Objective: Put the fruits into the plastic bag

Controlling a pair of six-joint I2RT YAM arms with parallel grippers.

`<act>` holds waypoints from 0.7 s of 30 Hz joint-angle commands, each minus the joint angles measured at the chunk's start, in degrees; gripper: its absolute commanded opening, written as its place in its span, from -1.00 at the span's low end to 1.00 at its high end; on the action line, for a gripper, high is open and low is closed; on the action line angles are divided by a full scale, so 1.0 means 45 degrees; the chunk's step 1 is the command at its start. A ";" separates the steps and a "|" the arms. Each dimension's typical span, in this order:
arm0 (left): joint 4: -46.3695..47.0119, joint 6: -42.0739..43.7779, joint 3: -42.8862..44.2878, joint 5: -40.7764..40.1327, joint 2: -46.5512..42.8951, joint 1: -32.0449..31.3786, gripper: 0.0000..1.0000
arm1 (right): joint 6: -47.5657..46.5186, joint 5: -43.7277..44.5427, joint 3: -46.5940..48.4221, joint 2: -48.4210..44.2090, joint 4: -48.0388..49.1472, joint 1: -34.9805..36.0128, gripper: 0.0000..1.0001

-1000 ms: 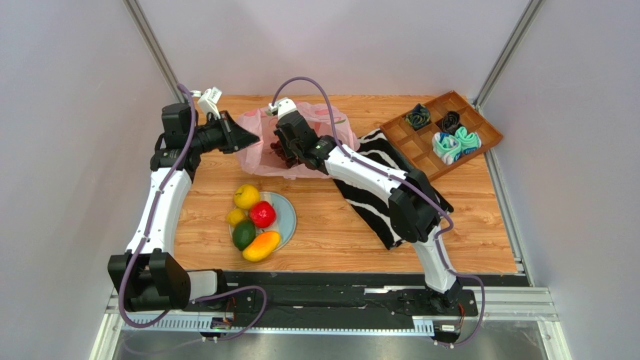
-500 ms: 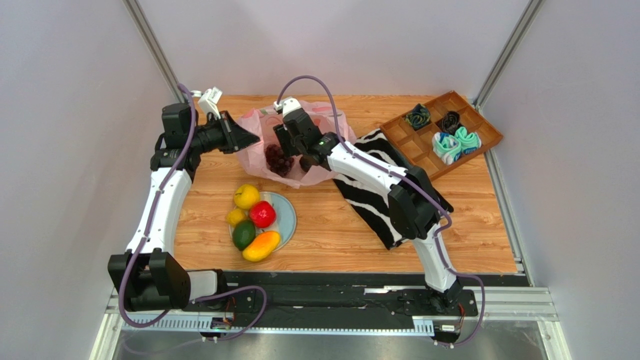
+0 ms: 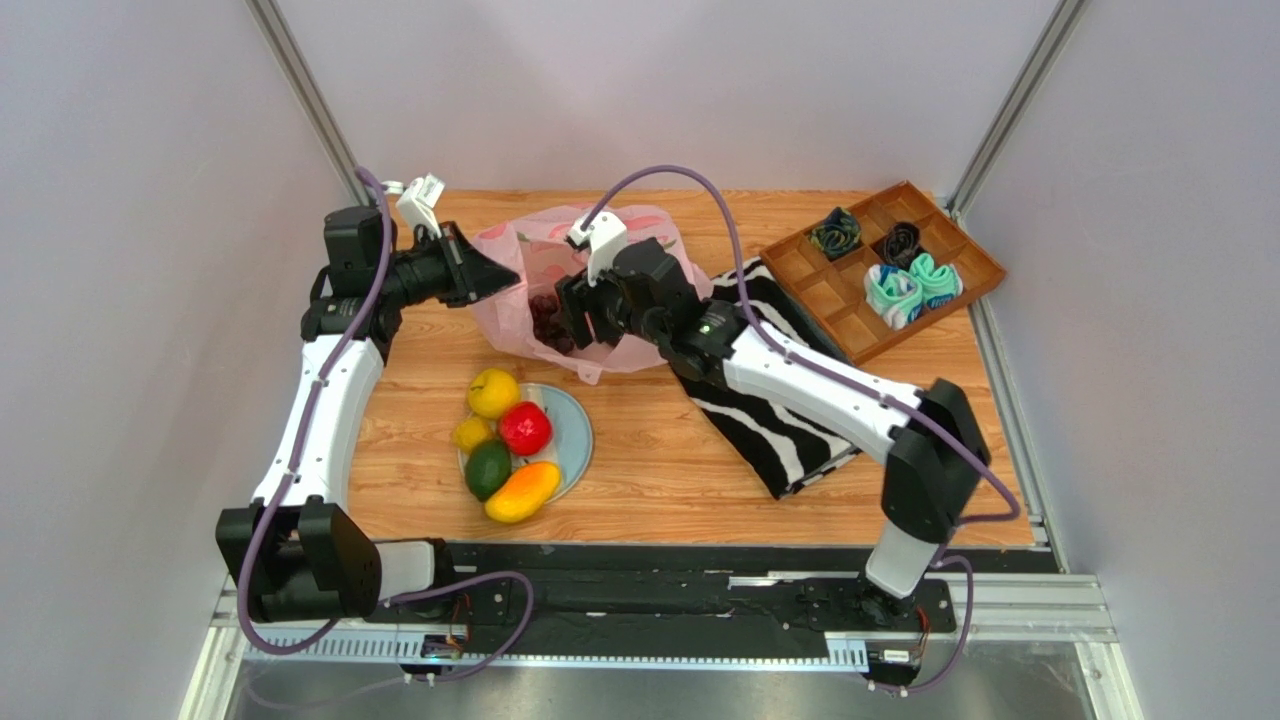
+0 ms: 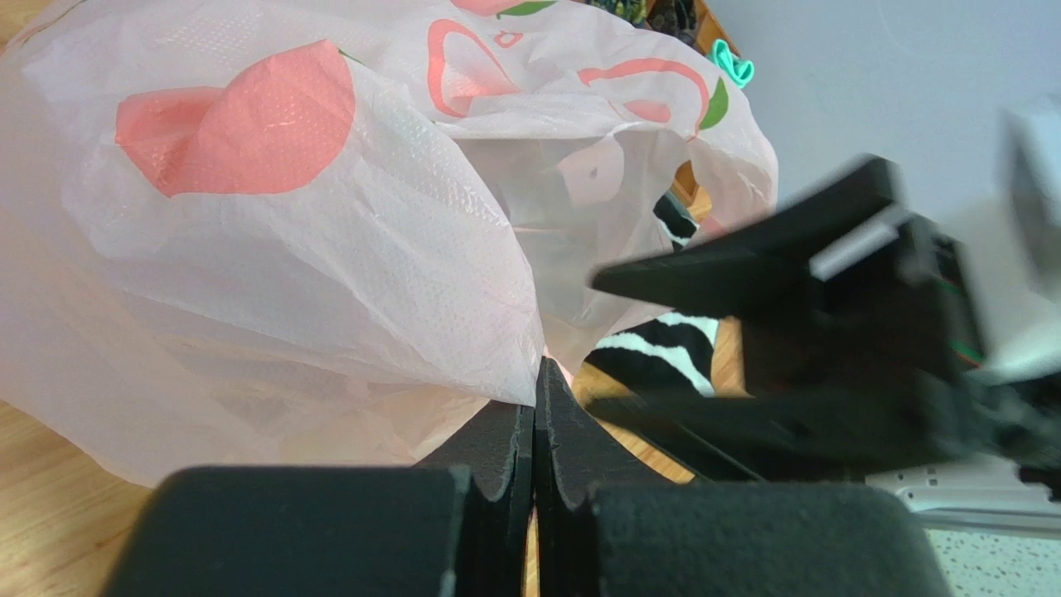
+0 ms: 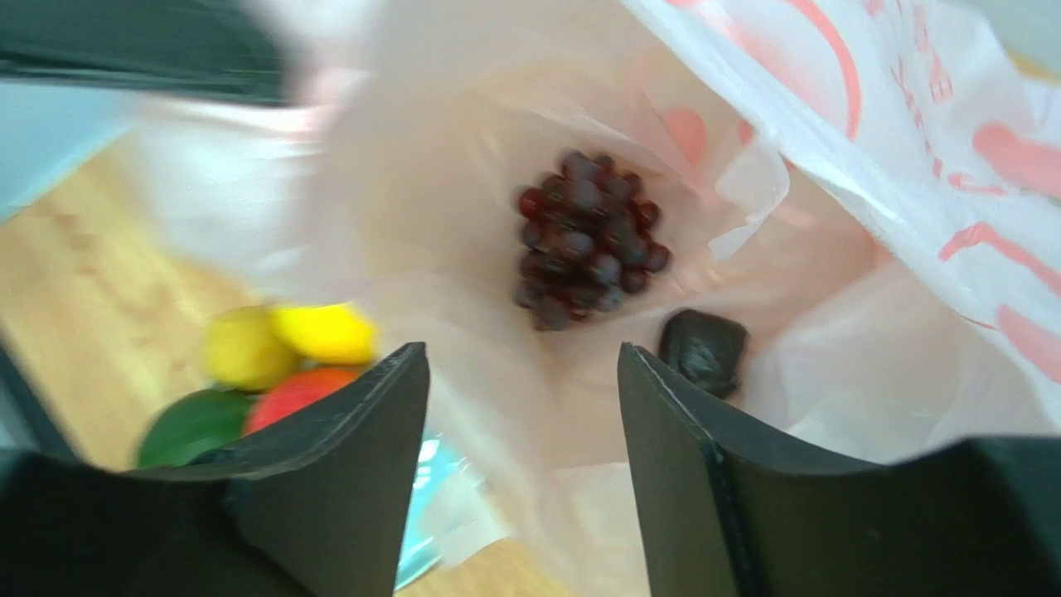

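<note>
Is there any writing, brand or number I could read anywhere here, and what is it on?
No readable text anywhere. The plastic bag carries only printed peaches and leaves; the pink strokes on it in the right wrist view are too blurred to tell if any are letters.

No readable text in any view.

The plastic bag (image 4: pixel 311 249) carries printed pictures, pink peaches with green leaves, and there are small pink strokes among them that look like lettering but are too blurred to read. The striped cloth (image 3: pixel 766 428) on the table (image 3: pixel 661 480) shows a black-and-white pattern and no writing. The small white piece (image 3: pixel 597 230) on the right arm's wrist and the similar white piece (image 3: pixel 421 192) near the left arm's wrist are too small to tell whether something is written on them. In the right wrist view the picture is blurred, and no label or brand can be read there.
</note>
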 commanded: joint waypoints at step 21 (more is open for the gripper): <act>0.0184 0.0101 0.0419 -0.0010 0.0044 0.0021 -1.00 | 0.0268 0.0083 -0.0477 0.0717 -0.0808 0.3664 0.51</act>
